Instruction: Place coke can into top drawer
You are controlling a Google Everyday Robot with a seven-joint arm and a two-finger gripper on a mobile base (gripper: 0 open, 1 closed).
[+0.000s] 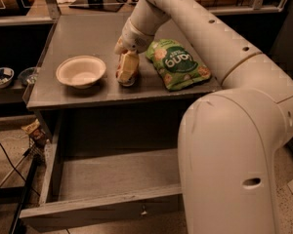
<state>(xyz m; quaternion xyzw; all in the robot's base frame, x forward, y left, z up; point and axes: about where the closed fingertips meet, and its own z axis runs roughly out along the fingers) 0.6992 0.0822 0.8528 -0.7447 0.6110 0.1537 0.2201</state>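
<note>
The coke can (123, 75) stands on the grey counter top (88, 33), between a white bowl and a green snack bag; only a red strip and its silver base show. My gripper (127, 67) comes down from above and its pale fingers (130, 65) close around the can, hiding most of it. The top drawer (102, 211) below the counter is pulled wide open, with its small metal knob (144, 210) facing front. Its grey inside holds nothing that I can see.
A white bowl (81, 71) sits left of the can and a green snack bag (178, 65) lies to its right. My large white arm (234, 145) covers the drawer's right part. A low shelf at the left holds small dishes (0, 77).
</note>
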